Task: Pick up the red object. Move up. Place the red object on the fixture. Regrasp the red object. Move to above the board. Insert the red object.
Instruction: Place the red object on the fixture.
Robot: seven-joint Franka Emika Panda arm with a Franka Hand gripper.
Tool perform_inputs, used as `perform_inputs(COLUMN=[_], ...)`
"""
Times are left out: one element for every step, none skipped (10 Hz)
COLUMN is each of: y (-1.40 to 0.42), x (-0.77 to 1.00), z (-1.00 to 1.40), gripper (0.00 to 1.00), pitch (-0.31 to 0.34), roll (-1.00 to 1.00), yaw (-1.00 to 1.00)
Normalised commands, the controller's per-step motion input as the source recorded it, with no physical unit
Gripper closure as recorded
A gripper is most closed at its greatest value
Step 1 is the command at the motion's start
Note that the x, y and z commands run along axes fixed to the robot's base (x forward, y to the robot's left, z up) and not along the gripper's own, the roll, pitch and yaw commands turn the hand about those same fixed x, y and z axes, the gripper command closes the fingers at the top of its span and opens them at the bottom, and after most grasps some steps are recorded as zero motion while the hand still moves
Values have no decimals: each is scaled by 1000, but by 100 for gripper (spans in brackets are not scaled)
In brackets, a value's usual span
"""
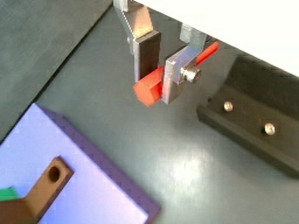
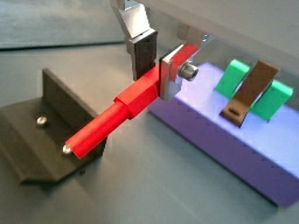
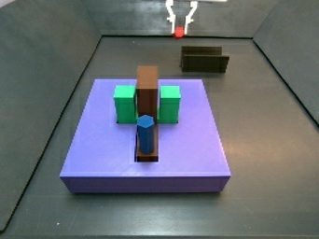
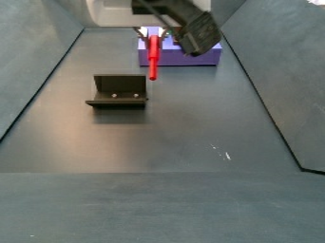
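Note:
My gripper (image 1: 160,77) is shut on the red object (image 1: 149,87), a slim red peg. The flat silver fingers clamp one end of it and most of its length sticks out past them (image 2: 111,122). In a side view the peg (image 4: 152,59) sticks out roughly level from the gripper (image 4: 158,34), above the floor and just beside the fixture (image 4: 118,92). The fixture is a dark L-shaped bracket, also seen in both wrist views (image 1: 251,122) (image 2: 47,131). The purple board (image 3: 187,149) lies apart from the gripper (image 3: 182,21).
On the board stand two green blocks (image 3: 125,103), a long brown slotted bar (image 3: 147,89) and a blue hexagonal peg (image 3: 145,133) upright in the bar. Dark walls (image 3: 62,84) enclose the grey floor on the sides.

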Motion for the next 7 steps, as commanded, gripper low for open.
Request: perform_inputs(y=[111,-31,0,0,91,171,214], x=[243,3,563,774,806,646,511], z=[-211,0,-149,-51,-63,-246,-317], gripper=[100,100,100,100,100,100,100], pitch=[0,0,-117,-397,-397,-383,-334], roll=[-580,0,-120,-83,-29,-134,-69], yaw=[0,0,0,-263,-249,-154,-94])
